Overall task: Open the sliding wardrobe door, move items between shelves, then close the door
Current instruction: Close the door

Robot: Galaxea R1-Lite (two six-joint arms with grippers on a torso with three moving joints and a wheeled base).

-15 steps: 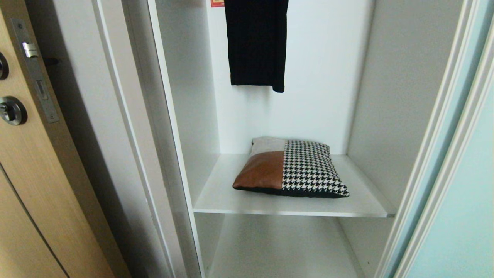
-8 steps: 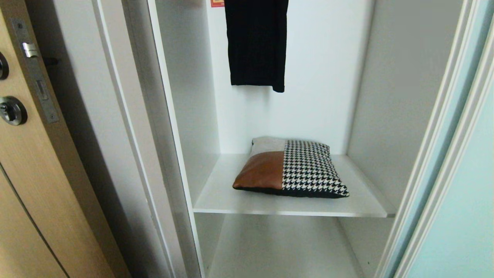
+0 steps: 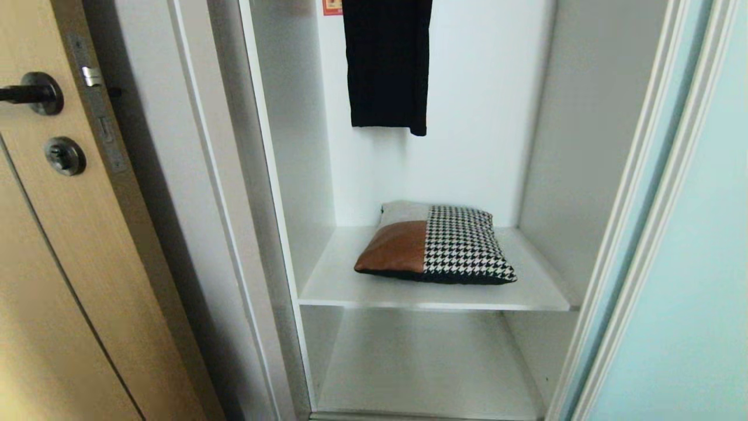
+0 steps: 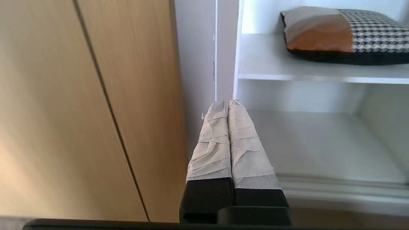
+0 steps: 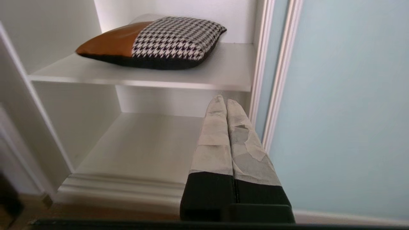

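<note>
We find the cushion [image 3: 435, 244] flat on the upper shelf [image 3: 432, 295], right of centre. Left gripper [image 4: 226, 103] and right gripper [image 5: 222, 100] hang low, pressed closed, empty. We judge it soft, light, compressible; grasp its near black edge.

Cushion [image 3: 435, 244]: smooth leather-like brown panel, woven houndstooth cloth. Shelf [image 3: 350, 286]: smooth white laminate. Sliding door [image 3: 689, 263]: frosted matt glass. Side door [image 3: 52, 280]: wood-grain finish.
</note>
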